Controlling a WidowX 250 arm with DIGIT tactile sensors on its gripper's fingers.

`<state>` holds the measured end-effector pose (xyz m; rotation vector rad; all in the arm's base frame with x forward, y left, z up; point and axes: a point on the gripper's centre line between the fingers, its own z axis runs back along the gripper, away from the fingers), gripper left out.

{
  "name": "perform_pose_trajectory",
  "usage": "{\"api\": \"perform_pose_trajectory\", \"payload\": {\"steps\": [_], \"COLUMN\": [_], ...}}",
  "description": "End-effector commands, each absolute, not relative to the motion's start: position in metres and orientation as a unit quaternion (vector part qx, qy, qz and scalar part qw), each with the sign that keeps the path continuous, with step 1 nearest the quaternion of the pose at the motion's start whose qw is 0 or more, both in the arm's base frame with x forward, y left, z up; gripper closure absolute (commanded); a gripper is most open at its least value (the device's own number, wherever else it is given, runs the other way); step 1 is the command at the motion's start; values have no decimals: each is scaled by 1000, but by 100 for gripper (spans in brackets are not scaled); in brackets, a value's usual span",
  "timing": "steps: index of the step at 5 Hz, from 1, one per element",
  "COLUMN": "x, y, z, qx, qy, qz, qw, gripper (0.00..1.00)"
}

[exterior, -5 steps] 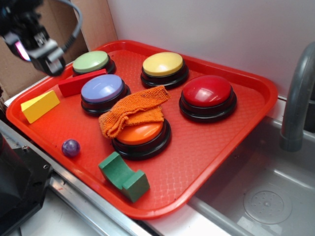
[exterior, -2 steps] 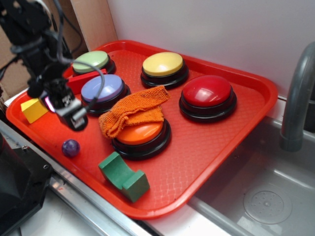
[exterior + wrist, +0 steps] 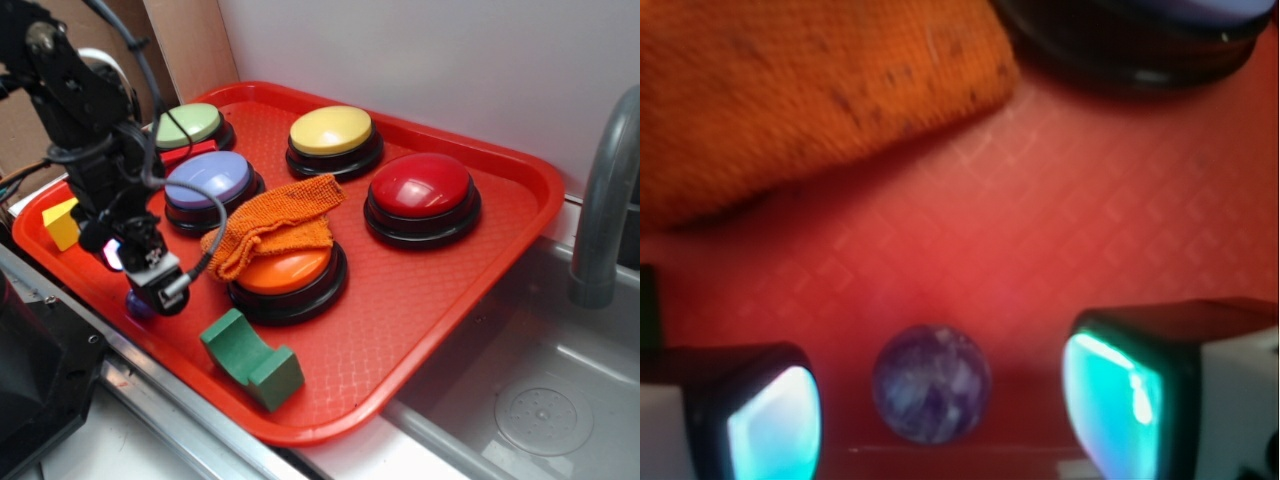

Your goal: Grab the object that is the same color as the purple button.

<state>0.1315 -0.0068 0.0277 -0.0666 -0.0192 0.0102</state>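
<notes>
The small glossy purple ball [image 3: 931, 382] lies on the red tray [image 3: 1070, 220], between my two fingers, touching neither. In the exterior view only its left edge [image 3: 134, 306] shows from behind my gripper [image 3: 160, 290], which hangs low over the tray's front left part. My gripper [image 3: 940, 410] is open, one glowing pad [image 3: 775, 425] to the ball's left and one [image 3: 1110, 400] to its right. The lavender dome button [image 3: 208, 178] on its black base stands behind the gripper; its base shows at the top of the wrist view [image 3: 1120, 45].
An orange cloth [image 3: 268, 228] drapes over the orange button [image 3: 288, 272]. Green [image 3: 185, 124], yellow [image 3: 330, 130] and red [image 3: 420, 186] buttons stand farther back. A green block [image 3: 250, 360] and a yellow block [image 3: 60, 222] lie near the tray's front edge [image 3: 190, 395]. A sink [image 3: 540, 400] is at right.
My gripper has come down from the upper left, past the lavender button, to the tray's front left. It now straddles the purple ball and hides most of it in the exterior view.
</notes>
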Motion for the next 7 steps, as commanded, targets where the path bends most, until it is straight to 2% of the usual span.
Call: {"api": "perform_pose_trajectory", "payload": {"steps": [1, 2, 3, 4, 6, 7], "x": [130, 130, 132, 142, 162, 174], "y": [-4, -3, -4, -3, 5, 10], "z": [17, 19, 21, 40, 94, 137], "qx": [-12, -11, -10, -8, -30, -54], "qy": [5, 4, 6, 11, -29, -68], "qz": [6, 1, 11, 48, 104, 116], "qw": [1000, 1000, 1000, 999, 994, 989], "gripper": [39, 100, 100, 100, 100, 100]}}
